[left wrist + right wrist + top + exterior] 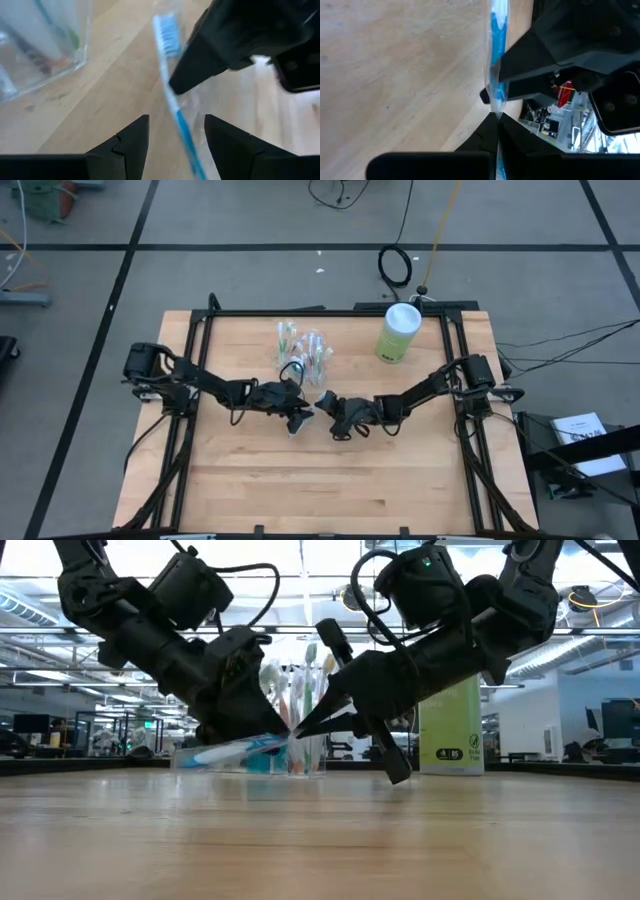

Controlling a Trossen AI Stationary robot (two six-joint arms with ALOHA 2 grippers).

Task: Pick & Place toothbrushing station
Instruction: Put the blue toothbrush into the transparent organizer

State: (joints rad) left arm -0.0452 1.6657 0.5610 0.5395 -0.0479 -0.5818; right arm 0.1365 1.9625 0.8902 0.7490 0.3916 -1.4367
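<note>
Both arms meet near the middle of the table (250, 490), just in front of the clear container (305, 352).

Left gripper (175, 135): jaws spread, one finger (130, 142) on each side of a blue toothbrush (175, 107) in a clear wrapper. The handle runs through the gap between the fingers; I can't tell whether either finger touches it. In the low view the left gripper (250, 735) sits low over the wood, with the toothbrush (235, 750) lying nearly flat, slightly tilted, close to the tabletop.

Right gripper (496, 117): jaws pressed together, tips pinching the wrapped toothbrush (497, 30) where the two fingers converge. In the left wrist view the right gripper's dark tip (175, 87) sits against the toothbrush below the bristle head. In the high view the right gripper (325, 402) faces the left gripper (300, 418) almost tip to tip, and the toothbrush is mostly hidden between them.

The clear container (300, 740) holds a bunch of pastel toothbrushes (300, 680) standing upright, green, pink and white among them. From above they fan out of the container towards the far edge of the table.

A green canister (398, 333) with a white lid stands near the far right corner of the table, well apart from the grippers. In the low view it (450, 735) shows behind the right arm.
</note>
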